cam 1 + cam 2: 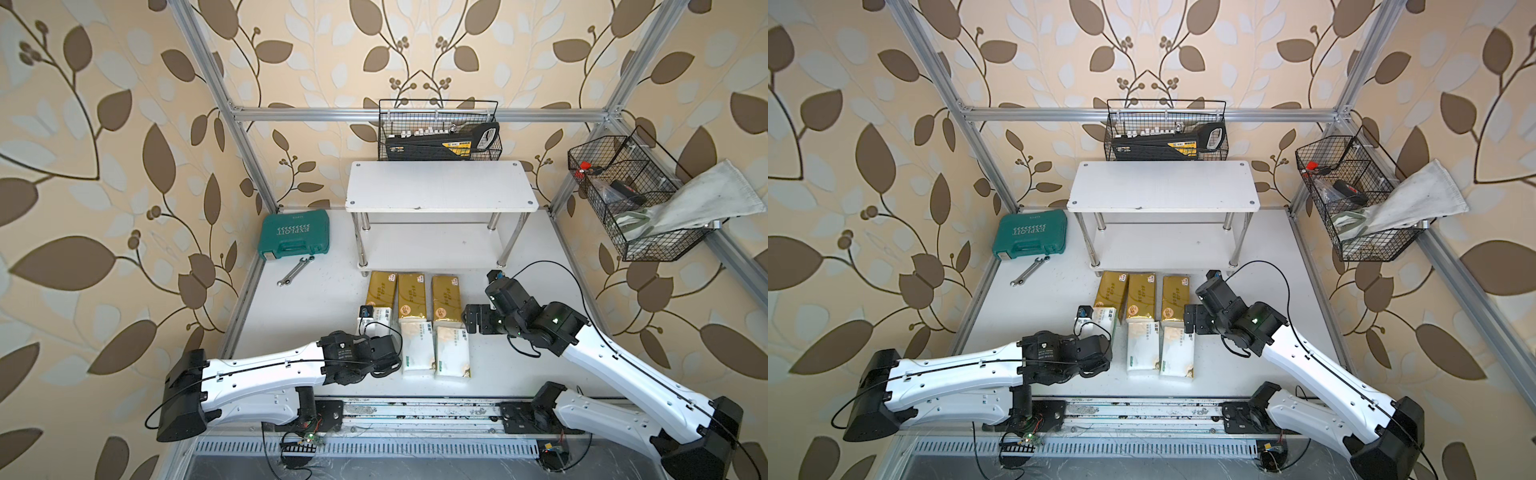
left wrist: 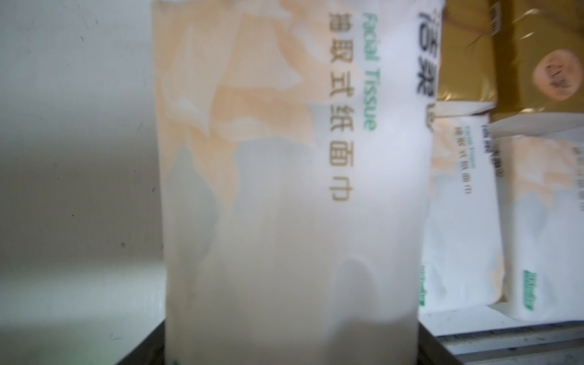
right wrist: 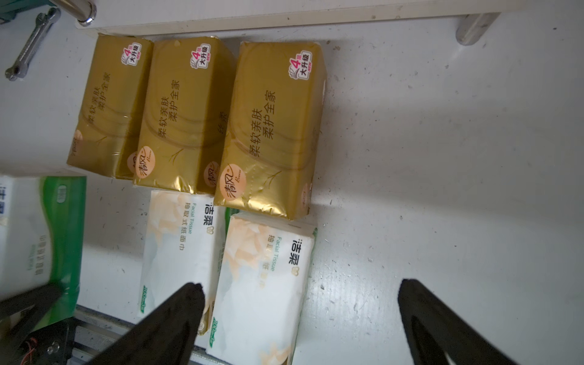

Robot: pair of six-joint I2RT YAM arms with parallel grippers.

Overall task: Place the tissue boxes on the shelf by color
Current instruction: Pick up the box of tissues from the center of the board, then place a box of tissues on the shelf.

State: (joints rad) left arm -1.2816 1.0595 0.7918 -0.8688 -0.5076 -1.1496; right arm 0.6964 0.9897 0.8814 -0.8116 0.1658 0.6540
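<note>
Cream wallpaper (image 1: 124, 124) with brown leaf vines covers three walls behind an aluminium frame (image 1: 311, 113); the scuffed white worktop (image 1: 316, 307) lies evenly lit.

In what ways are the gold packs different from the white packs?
The gold packs are shiny foil; the white packs are pale, with peach and green print. The gold packs form a row next to the shelf; the white packs are farther from it, nearer the robot's base. Shared: three of each, similar shape, none on the shelf yet.
</note>
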